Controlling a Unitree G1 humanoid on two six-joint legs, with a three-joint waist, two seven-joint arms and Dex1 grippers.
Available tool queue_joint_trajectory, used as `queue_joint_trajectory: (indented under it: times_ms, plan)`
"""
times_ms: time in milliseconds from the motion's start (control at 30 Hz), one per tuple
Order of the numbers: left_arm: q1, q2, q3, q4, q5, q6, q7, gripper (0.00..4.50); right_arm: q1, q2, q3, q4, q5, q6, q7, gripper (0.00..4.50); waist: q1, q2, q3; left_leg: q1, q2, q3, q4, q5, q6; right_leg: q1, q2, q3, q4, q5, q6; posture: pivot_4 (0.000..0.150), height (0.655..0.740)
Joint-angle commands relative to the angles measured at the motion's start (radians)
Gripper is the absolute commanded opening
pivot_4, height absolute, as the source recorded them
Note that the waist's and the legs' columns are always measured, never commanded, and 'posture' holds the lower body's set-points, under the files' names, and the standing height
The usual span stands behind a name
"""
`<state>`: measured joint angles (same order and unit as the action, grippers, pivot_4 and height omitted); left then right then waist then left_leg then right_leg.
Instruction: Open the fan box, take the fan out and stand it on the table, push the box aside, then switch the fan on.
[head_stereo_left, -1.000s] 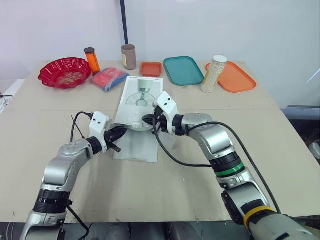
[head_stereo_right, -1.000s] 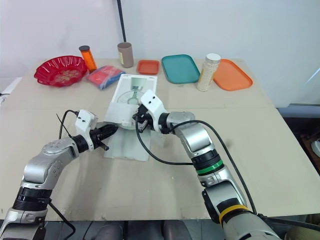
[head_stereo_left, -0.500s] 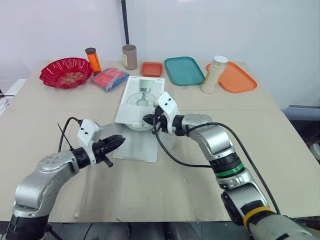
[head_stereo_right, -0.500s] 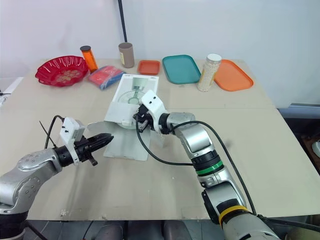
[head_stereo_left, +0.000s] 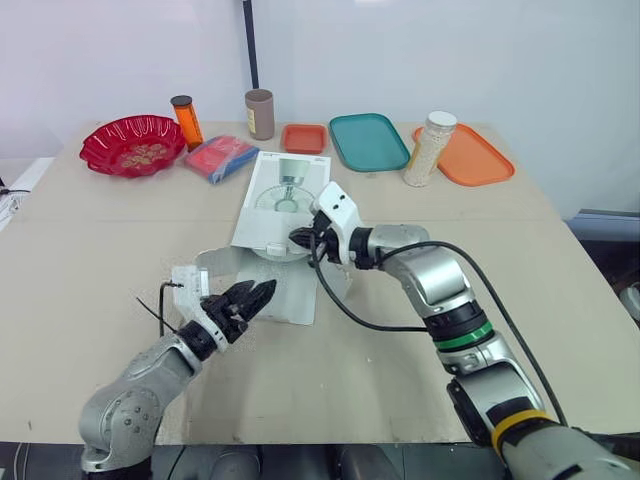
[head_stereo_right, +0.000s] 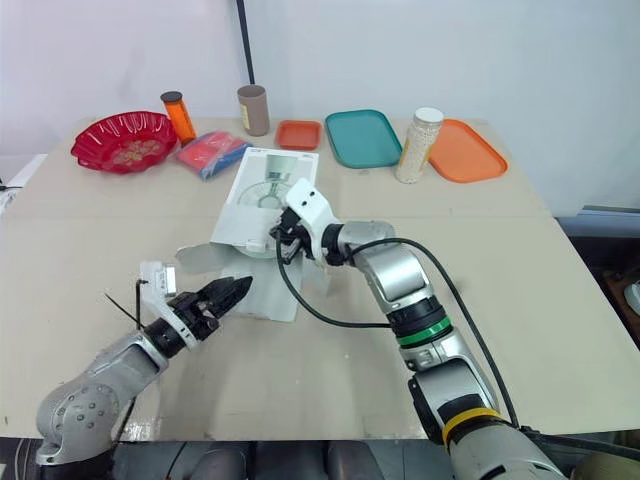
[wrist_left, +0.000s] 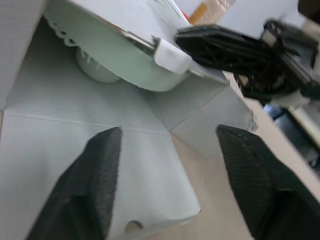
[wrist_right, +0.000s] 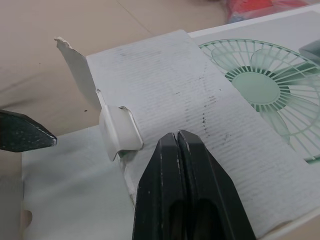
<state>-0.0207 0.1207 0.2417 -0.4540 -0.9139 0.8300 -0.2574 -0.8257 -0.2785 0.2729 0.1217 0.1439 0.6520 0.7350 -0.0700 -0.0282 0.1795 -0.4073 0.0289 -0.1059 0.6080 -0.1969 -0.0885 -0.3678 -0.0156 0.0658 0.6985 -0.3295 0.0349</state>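
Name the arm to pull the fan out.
Left. The left gripper, jaws open, faces the open end of the box, where the fan shows; the right gripper is shut over its top.

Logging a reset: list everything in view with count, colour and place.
box: 1, white, centre, flaps open
fan: 1, pale green, inside box
bowl: 1, red, far left
bottle: 1, orange, beside bowl
tube: 1, brown, far edge
packet: 1, red-blue, between bowl and box
small tray: 1, orange, beyond box
teal tray: 1, teal, far centre
large tray: 1, orange, far right
jar: 1, white-lidded, by large tray
table: 1, beige
left gripper: open, before box
right gripper: shut, over box top
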Motion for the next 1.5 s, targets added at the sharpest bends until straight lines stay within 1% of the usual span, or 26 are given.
queue_joint_trajectory:
  times_ms: [33, 133, 200, 267, 433, 600, 1100, 1133, 1167, 1267, 1300, 1333, 1367, 1500]
  plan:
    - [-0.035, -0.034, 0.054, 0.059, -0.086, -0.008, 0.044, 4.44, -0.017, -0.021, -0.002, 0.000, -0.013, 0.003, 0.007, 0.00, 0.001, 0.000, 0.000, 0.000, 0.000, 0.000, 0.000, 0.000, 0.000, 0.000, 0.000, 0.000, 0.000, 0.000, 0.000, 0.150, 0.7400]
    - [-0.074, -0.065, 0.069, 0.131, -0.120, -0.007, 0.083, 4.44, -0.019, -0.029, -0.004, -0.003, -0.013, 0.007, 0.012, 0.00, 0.003, 0.000, 0.000, 0.000, 0.000, 0.000, 0.001, 0.000, 0.000, 0.000, 0.000, 0.000, 0.000, 0.000, 0.000, 0.150, 0.7400]
    - [-0.108, -0.094, 0.067, 0.197, -0.117, -0.018, 0.105, 4.44, -0.022, -0.037, -0.006, -0.011, -0.013, 0.015, 0.014, 0.00, 0.007, 0.000, 0.000, 0.000, 0.000, 0.000, 0.001, 0.000, 0.000, 0.001, 0.000, 0.000, 0.000, 0.000, 0.000, 0.150, 0.7400]
    - [-0.135, -0.122, 0.067, 0.248, -0.131, -0.024, 0.106, 4.44, -0.024, -0.046, -0.006, -0.018, -0.014, 0.021, 0.016, 0.00, 0.011, 0.000, 0.000, 0.000, -0.001, 0.000, 0.001, 0.000, 0.000, 0.001, 0.000, 0.000, -0.001, 0.000, 0.000, 0.150, 0.7400]
    - [-0.192, -0.146, 0.072, 0.320, -0.143, -0.029, 0.117, 4.44, -0.031, -0.057, -0.005, -0.018, -0.014, 0.025, 0.016, 0.00, 0.017, 0.000, 0.000, 0.000, -0.001, 0.000, 0.001, 0.000, 0.000, 0.001, 0.000, 0.000, -0.001, 0.000, 0.000, 0.150, 0.7400]
    - [-0.226, -0.153, 0.062, 0.355, -0.124, -0.050, 0.117, 4.44, -0.024, -0.053, -0.009, -0.036, -0.010, 0.037, 0.010, 0.00, 0.021, 0.000, 0.000, 0.000, -0.001, 0.000, 0.001, 0.000, 0.000, 0.001, 0.000, 0.000, -0.001, 0.000, 0.000, 0.150, 0.7400]
    - [-0.275, -0.167, 0.086, 0.381, -0.185, -0.059, 0.109, 4.44, -0.010, -0.046, -0.002, -0.047, -0.014, 0.039, -0.001, 0.00, 0.022, 0.000, 0.000, 0.000, -0.001, 0.000, 0.001, 0.000, -0.001, 0.001, 0.000, 0.000, -0.001, 0.000, 0.001, 0.150, 0.7400]
    - [-0.276, -0.171, 0.091, 0.384, -0.196, -0.058, 0.110, 3.93, -0.009, -0.046, -0.001, -0.047, -0.015, 0.038, -0.001, 0.00, 0.022, 0.000, 0.000, 0.000, -0.001, 0.000, 0.001, 0.000, -0.001, 0.001, 0.000, 0.000, -0.001, 0.000, 0.001, 0.150, 0.7400]
    - [-0.277, -0.174, 0.097, 0.387, -0.207, -0.057, 0.113, 3.68, -0.008, -0.047, -0.001, -0.048, -0.015, 0.038, -0.001, 0.00, 0.022, 0.000, 0.000, 0.000, -0.001, 0.000, 0.001, 0.000, -0.001, 0.001, 0.000, 0.000, -0.001, 0.000, 0.001, 0.150, 0.7400]
    - [-0.278, -0.175, 0.103, 0.392, -0.236, -0.037, 0.122, 2.65, -0.001, -0.051, 0.003, -0.053, -0.018, 0.036, 0.001, 0.00, 0.022, 0.000, 0.000, 0.000, -0.001, 0.000, 0.001, 0.000, -0.001, 0.001, 0.000, 0.000, -0.001, 0.000, 0.001, 0.150, 0.7400]
    - [-0.277, -0.173, 0.102, 0.392, -0.243, -0.031, 0.126, 2.41, 0.001, -0.052, 0.004, -0.054, -0.020, 0.035, 0.002, 0.00, 0.022, 0.000, 0.000, 0.000, -0.001, 0.000, 0.001, 0.000, -0.001, 0.001, 0.000, 0.000, -0.001, 0.000, 0.001, 0.150, 0.7400]
    - [-0.276, -0.170, 0.099, 0.390, -0.247, -0.028, 0.126, 1.99, 0.003, -0.052, 0.004, -0.055, -0.021, 0.035, 0.002, 0.00, 0.022, 0.000, 0.000, 0.000, -0.001, 0.000, 0.001, 0.000, -0.001, 0.001, 0.000, 0.000, -0.001, 0.000, 0.001, 0.150, 0.7400]
    - [-0.275, -0.169, 0.097, 0.385, -0.255, -0.023, 0.127, 1.67, 0.004, -0.052, 0.005, -0.056, -0.022, 0.035, 0.002, 0.00, 0.022, 0.000, 0.000, 0.000, -0.001, 0.000, 0.001, 0.000, -0.001, 0.001, 0.000, 0.000, -0.001, 0.000, 0.001, 0.150, 0.7400]
    - [-0.275, -0.167, 0.101, 0.392, -0.283, -0.009, 0.147, 1.67, 0.010, -0.048, 0.006, -0.064, -0.023, 0.039, 0.000, 0.00, 0.022, 0.000, 0.000, 0.000, -0.001, 0.000, 0.001, 0.001, -0.001, 0.001, 0.000, 0.000, -0.001, 0.000, 0.001, 0.150, 0.7400]
